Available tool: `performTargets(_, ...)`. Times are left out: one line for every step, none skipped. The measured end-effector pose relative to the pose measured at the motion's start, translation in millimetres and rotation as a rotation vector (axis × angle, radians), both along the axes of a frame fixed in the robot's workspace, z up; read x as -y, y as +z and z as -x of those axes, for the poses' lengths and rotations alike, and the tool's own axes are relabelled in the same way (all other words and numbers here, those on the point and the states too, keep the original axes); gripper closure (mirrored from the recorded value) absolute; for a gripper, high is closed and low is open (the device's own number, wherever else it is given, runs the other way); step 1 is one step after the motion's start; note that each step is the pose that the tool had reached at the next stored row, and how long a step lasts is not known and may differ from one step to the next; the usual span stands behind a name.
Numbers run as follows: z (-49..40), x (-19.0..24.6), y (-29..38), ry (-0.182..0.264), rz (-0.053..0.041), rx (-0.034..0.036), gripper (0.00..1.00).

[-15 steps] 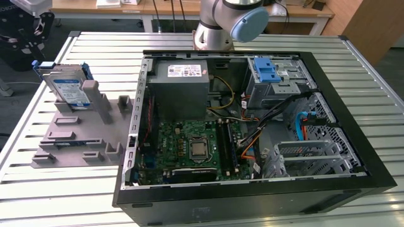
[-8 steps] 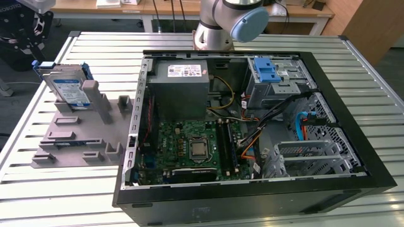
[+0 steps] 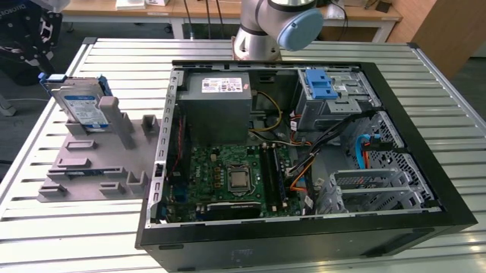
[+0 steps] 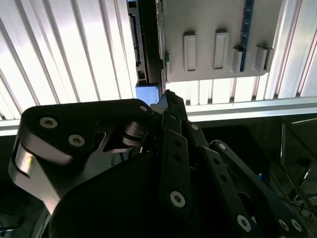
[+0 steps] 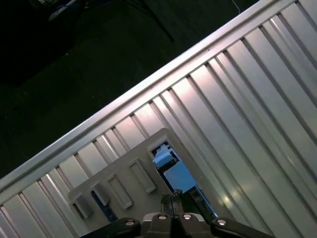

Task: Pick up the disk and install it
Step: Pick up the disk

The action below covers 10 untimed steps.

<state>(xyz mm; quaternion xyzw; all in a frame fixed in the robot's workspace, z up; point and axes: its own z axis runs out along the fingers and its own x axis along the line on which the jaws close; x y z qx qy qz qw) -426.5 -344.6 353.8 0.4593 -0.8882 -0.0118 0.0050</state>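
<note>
One disk (image 3: 82, 105) stands upright in its grey holder (image 3: 87, 165); the hand (image 5: 173, 201) hangs above, closed and empty. Pickup not yet begun; grasping likely calls for opening first.

Ribbed metal table (image 3: 122, 57), wooden desks (image 3: 209, 8) behind

disk (image 3: 79, 105) upright in holder (image 3: 91, 165), open computer case (image 3: 304, 242)

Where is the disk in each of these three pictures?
Exterior view: the disk stands on edge in the grey holder, at the exterior view's left.
Second wrist view: the disk, edge-on, beside the holder.
First wrist view: its blue edge, beside the holder.
Shared landmark: the grey holder.
</note>
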Motion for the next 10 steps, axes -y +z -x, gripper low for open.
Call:
performTargets(0.0,0.0,-0.2,0.018,0.0000,0.0001,0.89)
performTargets(0.0,0.0,-0.3,0.036,0.0000,0.0001,0.89)
performTargets(0.0,0.0,-0.4,0.054,0.0000,0.0001,0.89)
performTargets(0.0,0.0,-0.6,0.073,-0.0001,0.0001,0.89)
performTargets(0.0,0.0,-0.7,0.090,0.0000,0.0002,0.89)
performTargets(0.0,0.0,-0.8,0.108,0.0000,0.0002,0.89)
performTargets(0.0,0.0,-1.0,0.128,0.0000,0.0002,0.89)
performTargets(0.0,0.0,-1.1,0.146,0.0000,0.0003,0.89)
performTargets(0.0,0.0,-1.3,0.164,-0.0001,0.0004,0.89)
performTargets(0.0,0.0,-1.4,0.182,0.0000,0.0005,0.89)
